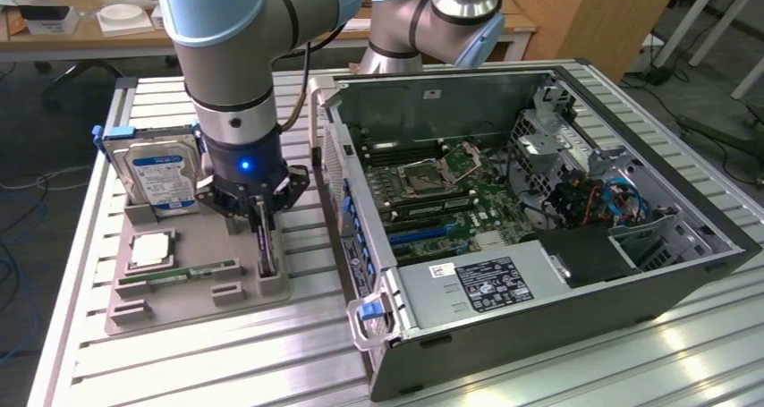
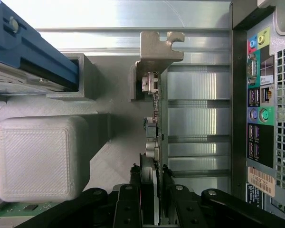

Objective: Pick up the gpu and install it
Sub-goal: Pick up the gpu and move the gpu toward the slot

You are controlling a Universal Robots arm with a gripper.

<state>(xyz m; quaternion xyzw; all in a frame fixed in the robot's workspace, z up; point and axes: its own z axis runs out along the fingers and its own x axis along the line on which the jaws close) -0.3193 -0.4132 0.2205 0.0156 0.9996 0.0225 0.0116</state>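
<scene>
Setup. An aluminium slatted table (image 1: 239, 362) carries an opened tower computer case (image 1: 573, 326), laid on its side across the centre and right of the exterior view. Its motherboard (image 1: 460, 201) is exposed and the blue expansion slots (image 1: 418, 235) are vacant. The robot arm (image 1: 233, 58) comes down from the upper left of that frame. In the lower left a grey printed parts fixture (image 1: 197, 310) is seen. A hard drive (image 1: 161, 174) stands at its far end, and a processor (image 1: 152, 249) and a memory stick (image 1: 191, 271) lie nearer.

The gpu (image 1: 267, 253) is found on edge in its fixture slot, on the side nearest the case. In the wrist view its silver bracket (image 2: 160, 47) is seen at the card's far end. The gripper (image 2: 152, 192) is seen clamped across the card's upper edge, one finger against each face.

Step in hand, as judged: the pick-up, with the grasp made and the card apparently seated in the fixture. Installation is not begun. The lift is judged to call for a straight pull along the slot, so that the card is neither levered against the fixture walls nor knocked on the case nearby.
</scene>
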